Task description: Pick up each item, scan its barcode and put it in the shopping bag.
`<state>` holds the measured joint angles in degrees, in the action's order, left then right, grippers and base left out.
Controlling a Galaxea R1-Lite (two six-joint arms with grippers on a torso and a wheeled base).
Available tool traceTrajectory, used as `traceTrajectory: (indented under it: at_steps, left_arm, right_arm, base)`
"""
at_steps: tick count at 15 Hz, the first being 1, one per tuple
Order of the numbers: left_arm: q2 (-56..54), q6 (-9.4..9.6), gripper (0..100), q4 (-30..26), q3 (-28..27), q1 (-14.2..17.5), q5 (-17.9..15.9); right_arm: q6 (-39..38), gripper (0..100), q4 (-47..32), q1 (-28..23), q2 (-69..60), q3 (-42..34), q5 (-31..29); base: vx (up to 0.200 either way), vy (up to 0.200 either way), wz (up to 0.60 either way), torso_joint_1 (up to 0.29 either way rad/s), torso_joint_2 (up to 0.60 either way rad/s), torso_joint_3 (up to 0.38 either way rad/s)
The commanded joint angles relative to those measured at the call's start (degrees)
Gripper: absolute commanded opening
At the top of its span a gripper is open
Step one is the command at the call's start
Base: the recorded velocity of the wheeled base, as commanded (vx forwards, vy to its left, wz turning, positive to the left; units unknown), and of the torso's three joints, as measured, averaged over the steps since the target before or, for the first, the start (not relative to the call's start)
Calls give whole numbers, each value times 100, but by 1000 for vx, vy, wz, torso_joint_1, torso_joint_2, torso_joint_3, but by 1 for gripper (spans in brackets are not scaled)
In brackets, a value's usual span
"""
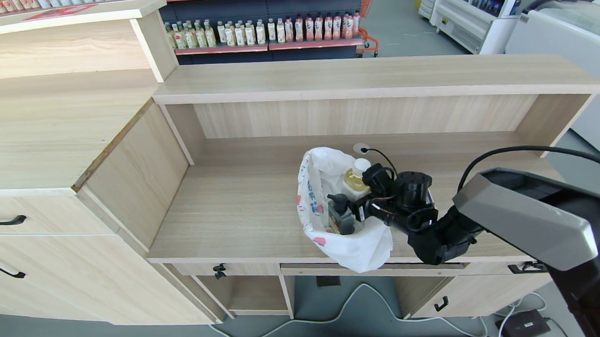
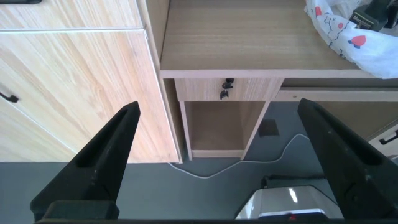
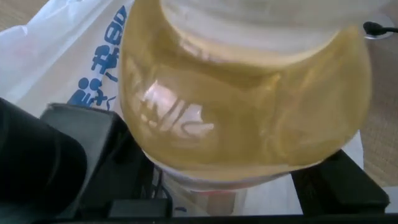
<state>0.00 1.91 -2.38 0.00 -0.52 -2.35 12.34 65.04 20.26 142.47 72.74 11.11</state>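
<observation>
I'm letting go of the bottle (image 1: 355, 179) with my right claw (image 1: 364, 195), cap up, inside the bag (image 1: 314, 174).

Right wrist view: a clear bottle (image 3: 242, 106) of pale yellow liquid looms close, between the black fingers (image 3: 81, 146) of the right pincer (image 3: 211, 199), one on each side. A white label (image 3: 205, 198) with a touch of red sits just under the liquid. Behind the bottle spreads a crumpled white shopping bag (image 3: 62, 50) with blue print. Past the bottle's other side lies light wood bench (image 3: 382, 124), with the end of a thin black cable (image 3: 379, 28) on it.
</observation>
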Motion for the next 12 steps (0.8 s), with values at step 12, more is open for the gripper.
traceTrajectory:
  at_steps: [12]
  left_arm:
    - [0, 2, 100, 0, 0, 0, -2]
  right_arm:
    - [-654, 100, -457, -268, -2382, -1122, 50]
  base:
    - [0, 0, 0, 0, 0, 0]
